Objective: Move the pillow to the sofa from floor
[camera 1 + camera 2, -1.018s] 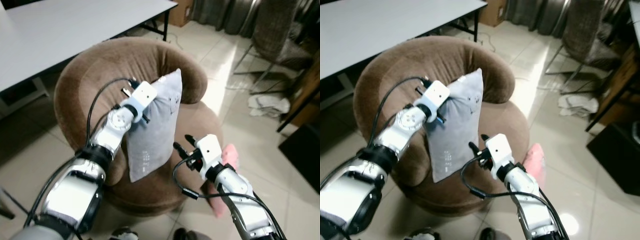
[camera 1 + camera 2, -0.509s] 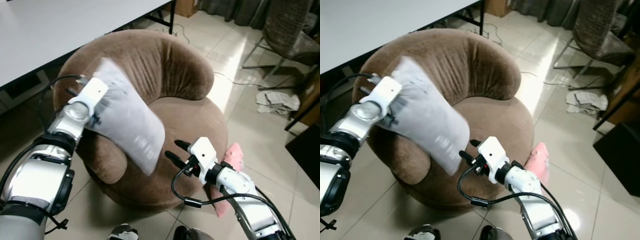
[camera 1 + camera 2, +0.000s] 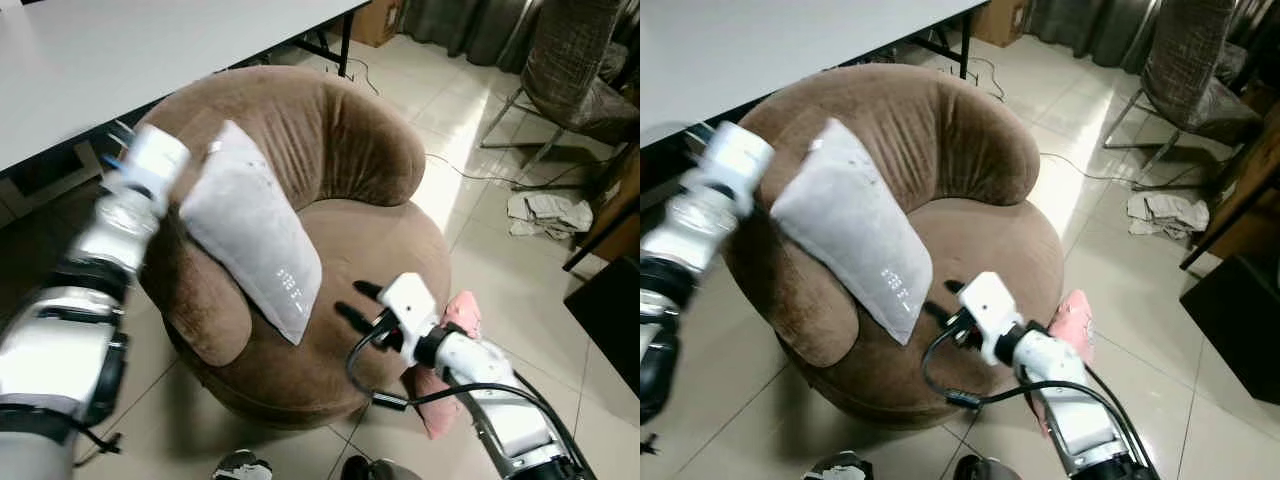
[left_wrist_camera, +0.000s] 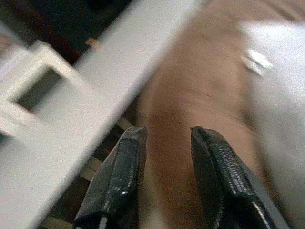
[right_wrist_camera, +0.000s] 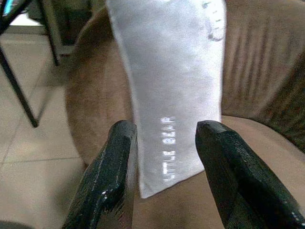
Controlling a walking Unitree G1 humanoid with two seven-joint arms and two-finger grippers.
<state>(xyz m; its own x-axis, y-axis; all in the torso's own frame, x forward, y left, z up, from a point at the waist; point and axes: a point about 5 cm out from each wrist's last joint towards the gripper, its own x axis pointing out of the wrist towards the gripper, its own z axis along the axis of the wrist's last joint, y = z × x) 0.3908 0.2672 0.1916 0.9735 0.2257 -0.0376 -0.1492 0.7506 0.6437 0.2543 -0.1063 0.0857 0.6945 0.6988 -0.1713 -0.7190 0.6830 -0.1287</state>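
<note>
The grey pillow (image 3: 255, 240) is lying on the brown sofa (image 3: 340, 150), propped at a slant against the left armrest and the backrest, its lower corner hanging over the seat cushion. Small white lettering is showing near that lower end.

The left gripper (image 4: 164, 183) is hovering beside the outer edge of the sofa's armrest, just apart from the pillow's upper end. Its two black fingers (image 4: 116, 183) are standing spread with a gap between them and nothing in that gap; beyond the fingertips the brown armrest is showing, with the pillow off to one side of them and the edge of the white table (image 3: 120, 50) off to the other. That wrist picture is blurred.

The right gripper (image 5: 164, 171) is hanging over the front of the seat cushion, its fingers (image 5: 114, 171) parted and empty. Straight ahead of the fingertips, a little way off, the pillow's lower end is facing them, the words "LITTLE BEAR" readable on it, with the sofa's backrest rising behind it.

A pink pillow (image 3: 455, 325) is lying on the tiled floor (image 3: 480, 250) beside the sofa, just behind the right arm. A crumpled white cloth (image 3: 545, 212) is lying farther off on the floor, near a chair (image 3: 575, 60).
</note>
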